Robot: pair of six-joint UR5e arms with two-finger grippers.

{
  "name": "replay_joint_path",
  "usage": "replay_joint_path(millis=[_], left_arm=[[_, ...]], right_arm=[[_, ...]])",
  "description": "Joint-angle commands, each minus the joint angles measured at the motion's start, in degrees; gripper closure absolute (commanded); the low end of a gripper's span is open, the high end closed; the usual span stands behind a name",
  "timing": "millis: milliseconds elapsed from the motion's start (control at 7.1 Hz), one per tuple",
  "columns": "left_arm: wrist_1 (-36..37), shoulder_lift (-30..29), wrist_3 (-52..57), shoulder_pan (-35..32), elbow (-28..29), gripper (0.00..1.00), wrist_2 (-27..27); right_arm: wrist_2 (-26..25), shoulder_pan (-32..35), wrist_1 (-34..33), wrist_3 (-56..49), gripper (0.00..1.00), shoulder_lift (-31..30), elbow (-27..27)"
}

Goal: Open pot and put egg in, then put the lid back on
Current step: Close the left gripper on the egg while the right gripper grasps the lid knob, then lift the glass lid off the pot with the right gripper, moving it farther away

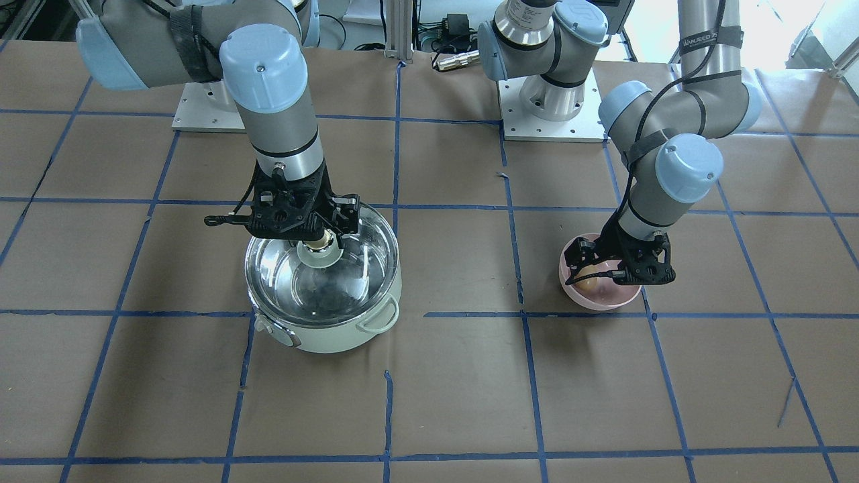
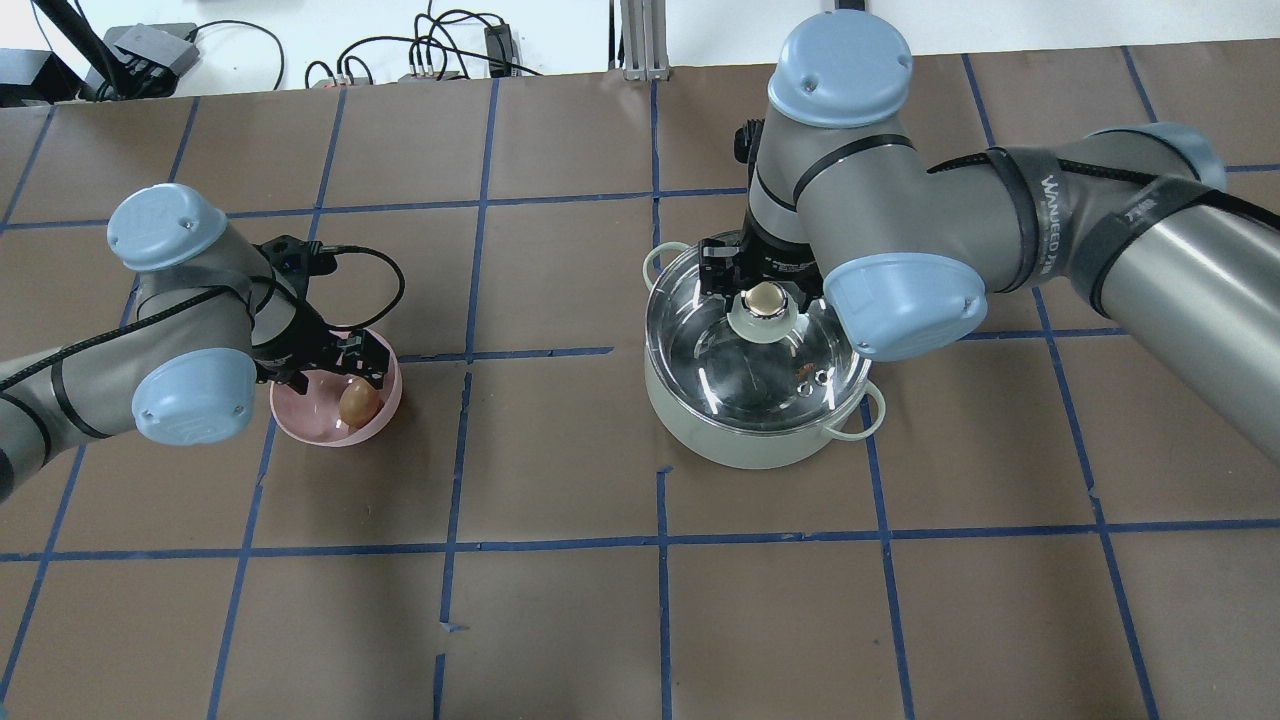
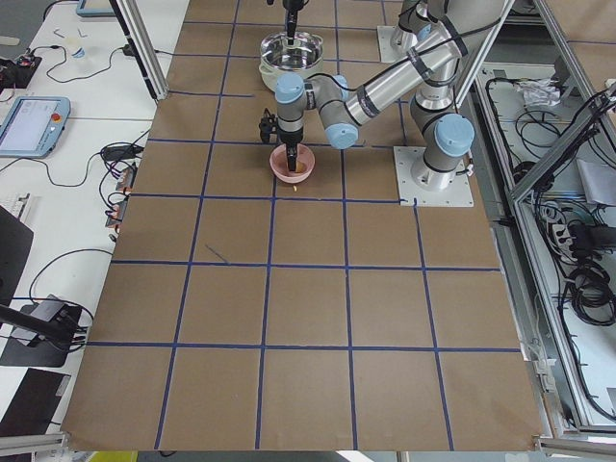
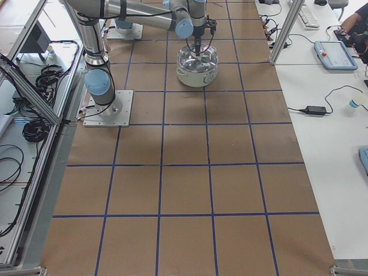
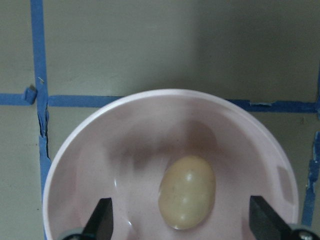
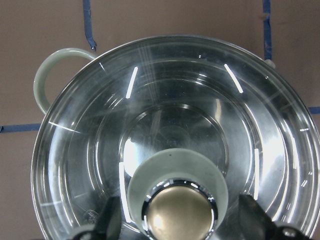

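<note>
**Mint-green round pot (image 1: 335, 332) with steel interior, still lidded: no step finished**

Pot sits mid-table on the robot's right half, well off every edge. The round clear glass lid (image 2: 720, 360) with metal rim is seated on it. The right gripper (image 6: 181, 222) is low over the lid, fingers spread to either side of the beige knob (image 6: 180, 216) and not touching it.

The round pink bowl (image 5: 90, 165) is on the left half, well apart from the pot. The small tan oval egg (image 5: 187, 192) lies in it, between the parted fingers of the left gripper (image 5: 181, 220), ungripped.

Left to do, by my reckoning: lift lid, carry egg across, drop it in, re-lid.

In the way: the lid itself, and the right arm crowding the pot. Brown paper (image 1: 456, 402) and blue tape lines (image 1: 396, 168) cover the top.
</note>
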Motion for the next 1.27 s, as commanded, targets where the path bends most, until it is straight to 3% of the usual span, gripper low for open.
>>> replay_joint_path(millis=[0, 423, 845, 1127], left_arm=[[1.5, -1.1, 1.8, 0.0, 0.0, 0.05, 0.2], [2.6, -2.4, 4.1, 0.0, 0.0, 0.05, 0.4], [2.6, -2.8, 4.1, 0.0, 0.0, 0.13, 0.5], [2.6, -2.8, 4.1, 0.0, 0.0, 0.15, 0.5]], right_arm=[[0.1, 0.0, 0.0, 0.0, 0.48, 0.0, 0.0], [-0.4, -0.3, 1.2, -0.1, 0.57, -0.1, -4.7], [0.4, -6.7, 13.1, -2.4, 0.55, -0.8, -15.6], [0.7, -12.3, 15.7, -7.4, 0.54, -2.8, -17.4]])
